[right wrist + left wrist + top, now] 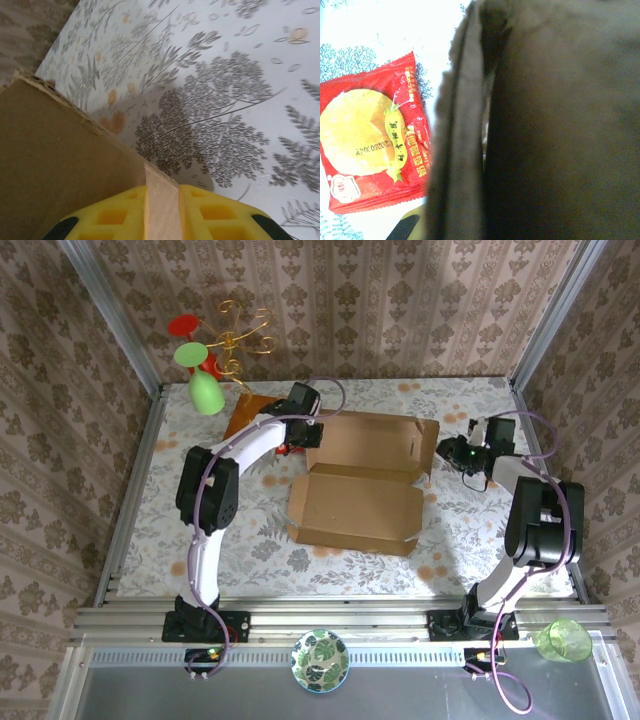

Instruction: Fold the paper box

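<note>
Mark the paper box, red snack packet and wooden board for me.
paper box (355, 508), top external view, near panel's middle.
red snack packet (370, 145), left wrist view, yellow printed disc.
wooden board (245, 418), top external view, exposed middle.

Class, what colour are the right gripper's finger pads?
Yellow; the pads show best in the right wrist view.

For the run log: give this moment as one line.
left fingers: shut at paper box far-left corner | right fingers: part open by its right flap | box: open
</note>
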Tool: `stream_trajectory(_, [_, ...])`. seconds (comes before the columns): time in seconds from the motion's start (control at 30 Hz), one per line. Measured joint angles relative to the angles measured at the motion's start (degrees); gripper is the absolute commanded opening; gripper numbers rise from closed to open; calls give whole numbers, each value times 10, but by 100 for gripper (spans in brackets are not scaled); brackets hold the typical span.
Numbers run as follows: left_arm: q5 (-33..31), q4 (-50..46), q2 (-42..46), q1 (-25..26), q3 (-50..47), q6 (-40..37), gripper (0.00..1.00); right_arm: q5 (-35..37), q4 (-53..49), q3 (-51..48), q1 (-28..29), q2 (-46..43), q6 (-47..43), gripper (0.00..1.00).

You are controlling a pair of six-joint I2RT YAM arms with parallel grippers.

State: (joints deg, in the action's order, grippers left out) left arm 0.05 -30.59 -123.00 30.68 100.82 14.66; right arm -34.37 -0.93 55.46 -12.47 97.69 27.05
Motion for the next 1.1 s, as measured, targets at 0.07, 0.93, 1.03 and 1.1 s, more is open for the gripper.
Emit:
stream_trajectory(0.07, [2, -4, -4, 0, 7, -3, 0, -7, -11, 15, 11, 14, -19, 25])
stream_trajectory(0.93, [19, -32, -19, -11, 36, -23, 0, -6, 0, -5, -68, -11, -42, 39])
stream_trajectory(1.03, [20, -35, -19, -12, 37, -25, 0, -29, 6, 22, -65, 30, -24, 40])
stream_trajectory(1.1, [20, -37, -19, -12, 38, -25, 0, -45, 6, 50, -58, 71, -14, 40])
